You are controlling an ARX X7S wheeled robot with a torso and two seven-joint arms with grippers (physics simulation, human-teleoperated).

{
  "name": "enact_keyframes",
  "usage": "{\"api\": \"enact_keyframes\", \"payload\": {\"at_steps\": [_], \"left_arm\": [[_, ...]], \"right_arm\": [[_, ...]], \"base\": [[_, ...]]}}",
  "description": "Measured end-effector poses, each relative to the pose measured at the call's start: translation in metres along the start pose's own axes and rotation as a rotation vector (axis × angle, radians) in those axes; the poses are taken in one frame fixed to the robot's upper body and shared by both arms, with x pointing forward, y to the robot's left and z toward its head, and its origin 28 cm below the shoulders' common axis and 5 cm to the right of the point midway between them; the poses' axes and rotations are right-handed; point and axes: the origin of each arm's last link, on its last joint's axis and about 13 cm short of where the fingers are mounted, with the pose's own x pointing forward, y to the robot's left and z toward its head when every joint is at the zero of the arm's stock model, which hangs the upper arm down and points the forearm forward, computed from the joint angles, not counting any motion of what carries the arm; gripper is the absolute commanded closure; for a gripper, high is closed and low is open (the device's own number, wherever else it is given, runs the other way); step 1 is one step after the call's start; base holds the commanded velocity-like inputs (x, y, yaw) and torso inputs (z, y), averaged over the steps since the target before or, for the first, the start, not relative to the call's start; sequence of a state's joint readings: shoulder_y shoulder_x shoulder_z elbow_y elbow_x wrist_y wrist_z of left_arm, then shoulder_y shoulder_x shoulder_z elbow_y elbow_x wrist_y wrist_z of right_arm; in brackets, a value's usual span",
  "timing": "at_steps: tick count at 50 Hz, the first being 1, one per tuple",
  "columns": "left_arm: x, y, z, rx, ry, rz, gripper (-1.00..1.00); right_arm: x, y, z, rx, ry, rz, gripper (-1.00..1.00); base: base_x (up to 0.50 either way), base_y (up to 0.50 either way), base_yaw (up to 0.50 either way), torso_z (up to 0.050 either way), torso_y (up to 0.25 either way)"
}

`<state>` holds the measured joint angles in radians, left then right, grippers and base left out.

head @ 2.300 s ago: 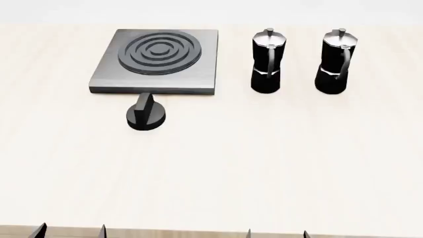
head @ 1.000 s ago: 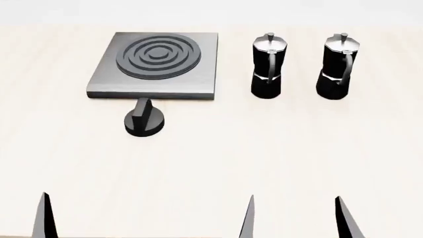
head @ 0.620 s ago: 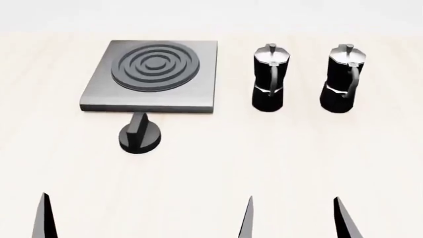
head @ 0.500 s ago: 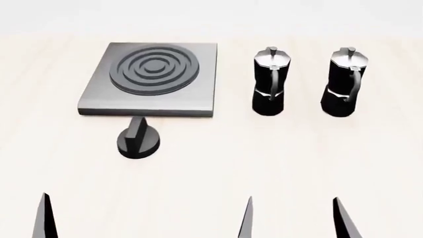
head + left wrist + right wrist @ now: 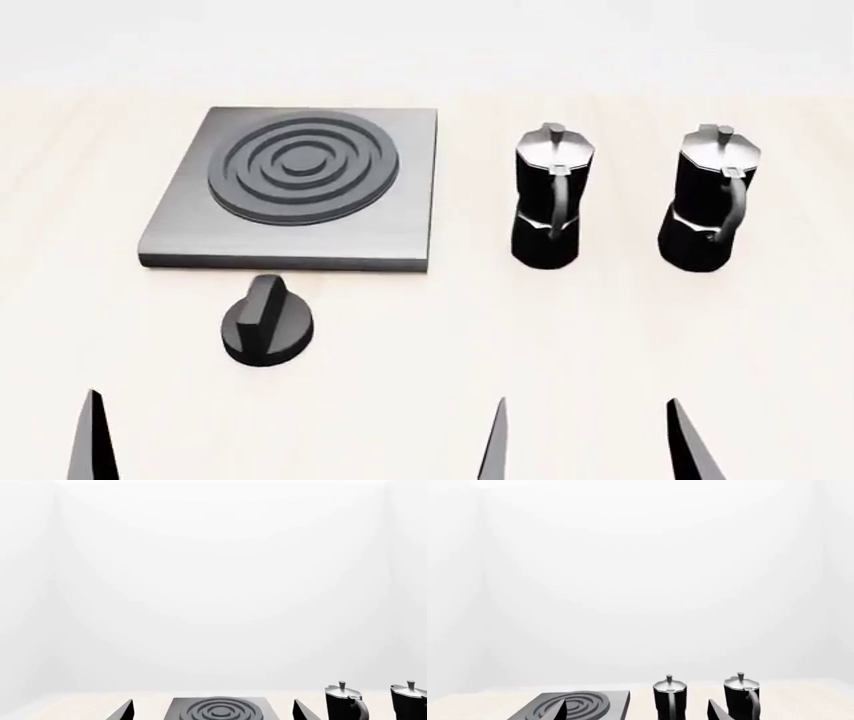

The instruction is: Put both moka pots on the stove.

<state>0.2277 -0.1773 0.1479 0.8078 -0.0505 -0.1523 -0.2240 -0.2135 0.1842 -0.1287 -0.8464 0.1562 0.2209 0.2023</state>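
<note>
The stove [image 5: 287, 185], a grey plate with dark rings, lies at the left of the table. Two black moka pots stand upright to its right, apart from it: one [image 5: 547, 200] nearer the stove, the other [image 5: 714, 200] further right. My right gripper [image 5: 591, 445] is open at the near edge, well short of the pots; in its wrist view [image 5: 638, 711] the nearer pot [image 5: 668, 697] shows between the fingers. My left gripper [image 5: 213, 711] is open and empty, with the stove [image 5: 219, 711] far ahead between its fingers. Only one left fingertip [image 5: 94, 440] shows in the head view.
A low round black knob [image 5: 267, 322] sits just in front of the stove's near edge. The table [image 5: 427, 340] is pale wood, and a plain white wall stands behind it.
The head view has shifted, so stove, pots and knob sit lower in the frame. The fingertips rose from the bottom edge and the right pair stands wider. Nothing on the table moved.
</note>
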Motion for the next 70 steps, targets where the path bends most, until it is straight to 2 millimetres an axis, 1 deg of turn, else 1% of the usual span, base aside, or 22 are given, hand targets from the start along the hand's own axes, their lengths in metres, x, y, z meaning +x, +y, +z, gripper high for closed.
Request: {"api": "enact_keyframes", "payload": {"at_steps": [61, 70], "left_arm": [[0.0, -0.001, -0.0004, 0.006, 0.002, -0.004, -1.0], [0.0001, -0.0011, -0.001, 0.007, 0.002, -0.005, -1.0]], "right_arm": [[-0.0004, 0.0004, -0.0013, -0.002, 0.004, 0.005, -1.0], [-0.0006, 0.0009, -0.0021, -0.01, 0.003, 0.007, -1.0]], "base": [[0.19, 0.0, 0.0, 0.0, 0.0], [0.02, 0.0, 0.0, 0.0, 0.0]]}}
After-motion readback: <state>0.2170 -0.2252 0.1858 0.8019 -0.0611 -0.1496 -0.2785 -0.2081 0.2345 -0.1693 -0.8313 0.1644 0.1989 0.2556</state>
